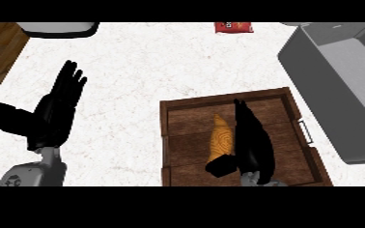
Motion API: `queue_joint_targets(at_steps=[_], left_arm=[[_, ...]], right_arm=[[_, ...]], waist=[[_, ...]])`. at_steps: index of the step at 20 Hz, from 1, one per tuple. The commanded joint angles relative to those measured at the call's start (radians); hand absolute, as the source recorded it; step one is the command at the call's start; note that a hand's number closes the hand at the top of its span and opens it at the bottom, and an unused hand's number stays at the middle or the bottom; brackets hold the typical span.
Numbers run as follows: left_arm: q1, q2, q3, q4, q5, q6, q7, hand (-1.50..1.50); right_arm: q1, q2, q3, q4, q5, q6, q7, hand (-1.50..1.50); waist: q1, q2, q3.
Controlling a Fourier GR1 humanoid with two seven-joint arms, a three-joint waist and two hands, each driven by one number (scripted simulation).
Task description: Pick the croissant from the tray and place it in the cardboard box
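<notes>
Starting at the left, you see the left hand (58,107) resting over the white counter (149,67), fingers straight and pointing far, holding nothing. To its right lies the dark wooden tray (285,125), near the view's lower edge. Inside it, toward the left half, the croissant (221,140) lies lengthwise, its pointed tip aimed far. Your right hand (251,140) sits just beside it on the right, fingers stretched along it, thumb tucked at the near end; whether it has a pinch on the croissant you cannot tell. Far right stands the grey box (324,82), open. A red packet (234,27) lies at the far edge.
</notes>
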Motion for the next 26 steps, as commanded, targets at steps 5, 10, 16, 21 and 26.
queue_joint_targets(at_steps=[5,10,16,21,26], left_arm=[[-0.026,-0.040,0.002,0.017,-0.036,-0.001,-0.002,0.00],[0.054,-0.031,0.020,-0.061,-0.016,-0.044,0.013,0.00],[0.045,-0.012,0.049,-0.119,-0.016,-0.049,0.087,0.00],[-0.002,-0.073,0.026,0.014,-0.068,-0.034,-0.002,0.00],[0.047,-0.096,-0.019,-0.105,-0.104,-0.001,0.056,0.00]], right_arm=[[0.010,0.006,-0.021,0.066,-0.004,-0.042,0.013,-1.50],[0.009,0.006,0.003,0.162,-0.004,-0.139,-0.038,-1.50],[-0.064,0.006,0.020,0.194,-0.022,-0.116,0.027,-1.50],[-0.001,0.006,0.019,0.115,0.023,-0.065,0.002,1.50],[-0.093,0.006,0.021,0.306,0.061,-0.119,-0.099,1.50]], waist=[[-0.002,0.000,0.000],[0.002,0.000,0.000],[0.003,-0.001,0.000],[-0.003,0.000,0.000],[0.004,0.000,0.000]])
